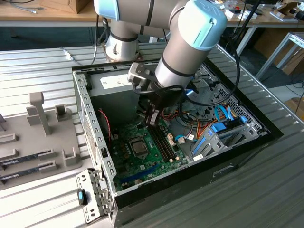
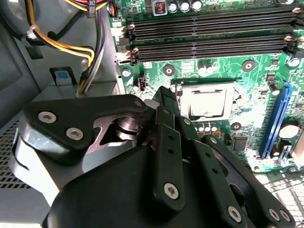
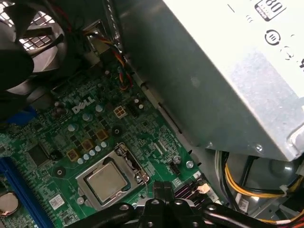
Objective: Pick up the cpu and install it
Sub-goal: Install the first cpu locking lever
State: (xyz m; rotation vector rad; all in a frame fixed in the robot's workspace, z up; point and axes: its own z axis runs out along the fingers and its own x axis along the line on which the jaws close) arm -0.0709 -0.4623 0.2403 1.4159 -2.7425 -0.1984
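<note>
Cpu [image 3: 105, 181] seated in socket; gripper [image 1: 152, 118] hovers just above board, empty, fingers pressed together; install appears done, lid closure needs checking

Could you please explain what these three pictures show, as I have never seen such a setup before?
A grey robot arm reaches into an open computer case that lies on a metal table. The exterior view looks from off the arm; both wrist views look from cameras on it. Its end effector hangs over the green motherboard, beside the memory slots. The cpu, a silver square, already sits in its socket. The end effector carries nothing visible.
</note>
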